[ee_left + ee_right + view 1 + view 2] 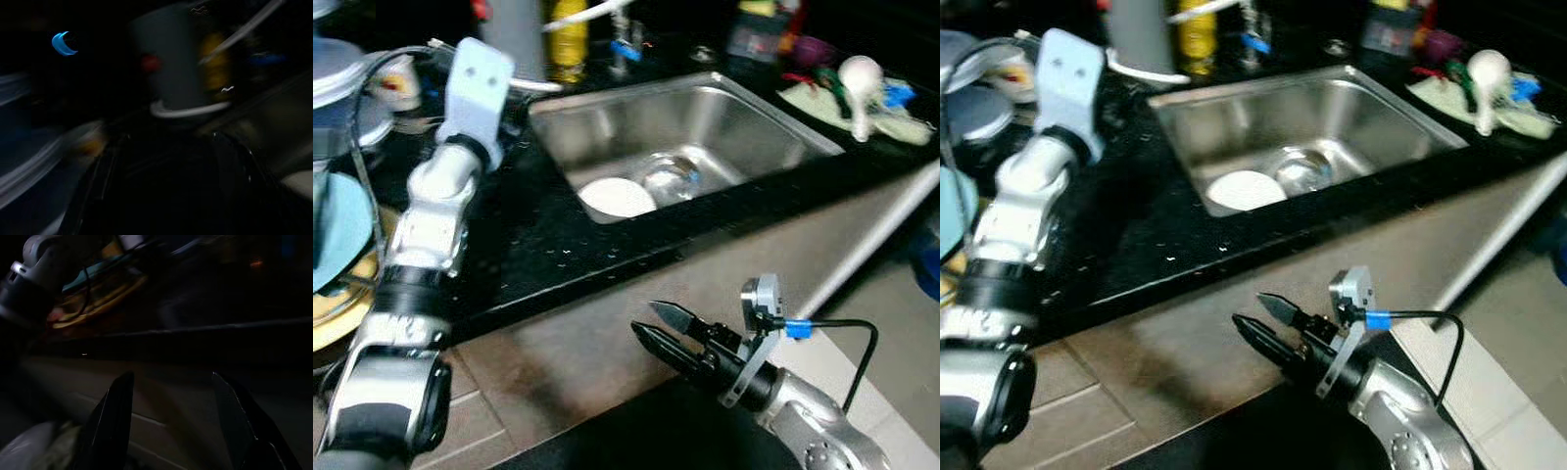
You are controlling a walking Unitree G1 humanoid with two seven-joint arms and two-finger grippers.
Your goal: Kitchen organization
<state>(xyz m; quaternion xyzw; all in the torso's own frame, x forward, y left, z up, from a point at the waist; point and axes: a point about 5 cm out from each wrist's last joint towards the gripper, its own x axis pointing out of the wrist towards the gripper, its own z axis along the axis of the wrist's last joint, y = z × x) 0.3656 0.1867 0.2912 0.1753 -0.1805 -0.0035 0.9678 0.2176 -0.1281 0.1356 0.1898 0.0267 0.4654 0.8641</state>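
Black kitchen counter (538,245) with steel sink (773,132) at upper centre, white plate (617,197) lying in its basin. Left gripper (161,161) reaching toward upper left, near a grey container (178,63); finger state impossible to tell in the dark, blurred wrist view. Right gripper (666,331) low at lower centre, fingers parted, empty, below the counter edge. Probably an approach step; next, steadying and closing in. Open counter left of sink

A sink (744,117) is set into the bench (538,245), with a plate (618,197) lying in its basin beside the drain. Behind the sink stand a bottle (569,39) and a cylindrical container (514,34). Stacked plates (337,245) sit at the bench's left end.
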